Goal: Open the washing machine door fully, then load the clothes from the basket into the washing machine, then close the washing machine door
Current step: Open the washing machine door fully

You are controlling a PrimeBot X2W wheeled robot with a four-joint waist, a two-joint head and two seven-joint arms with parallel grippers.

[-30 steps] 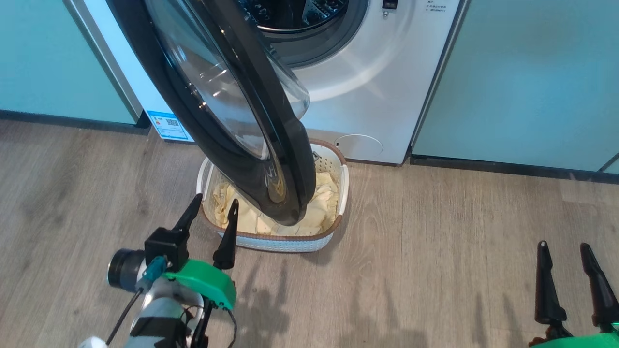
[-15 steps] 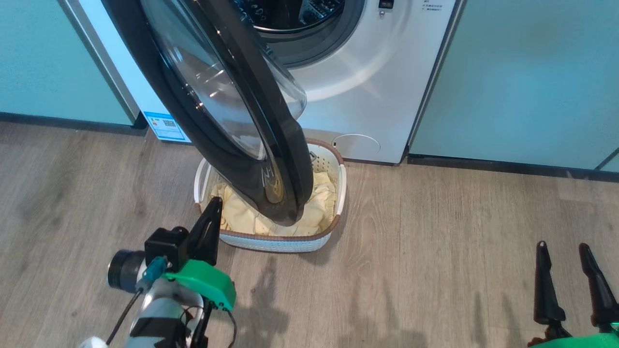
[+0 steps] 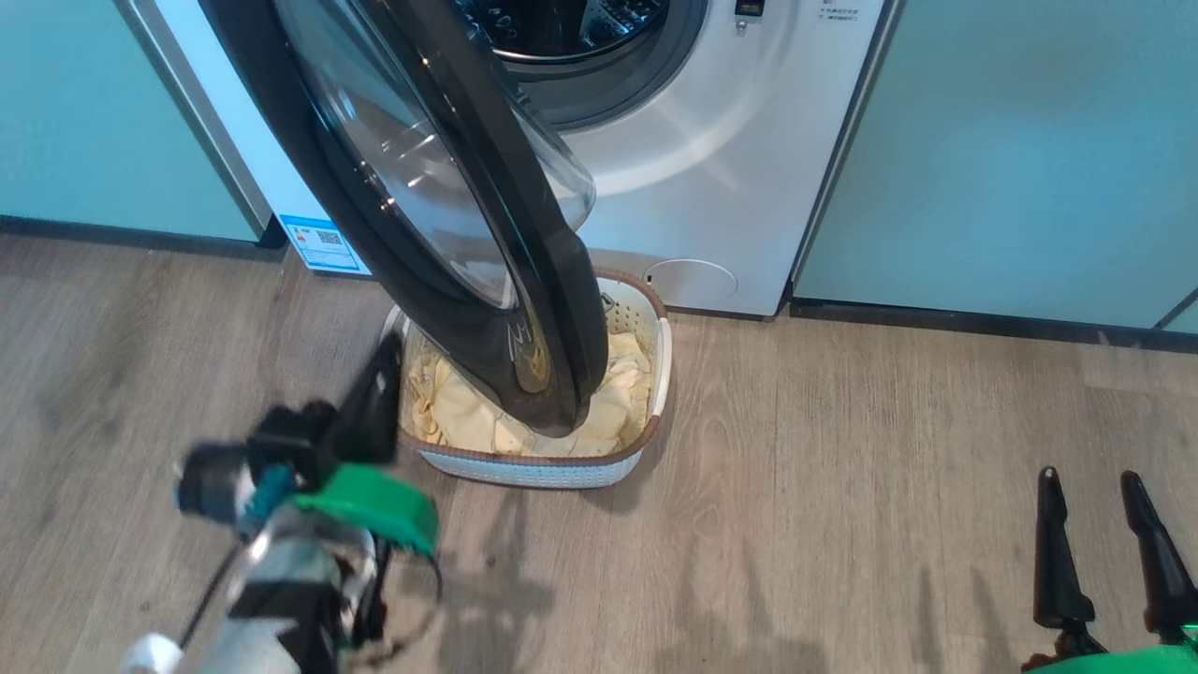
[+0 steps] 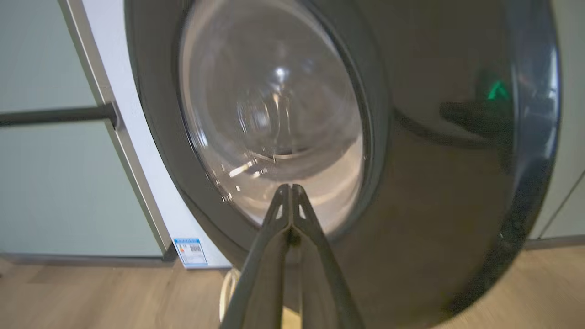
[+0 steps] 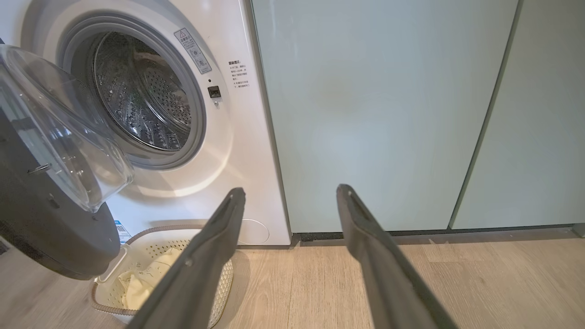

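Fingers (image 4: 273,228) together on left end effector (image 3: 384,360), tips beside basket (image 3: 552,471)

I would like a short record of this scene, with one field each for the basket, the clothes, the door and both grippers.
basket: small cream perforated plastic basket on the wooden floor, before the big white washing machine
clothes: pale yellow fabric clothes inside the basket
door: large round glossy black washing machine door, partly open, above the basket
left gripper: shut, empty, pointing at the door's outer face
right gripper: open, empty, away from the basket
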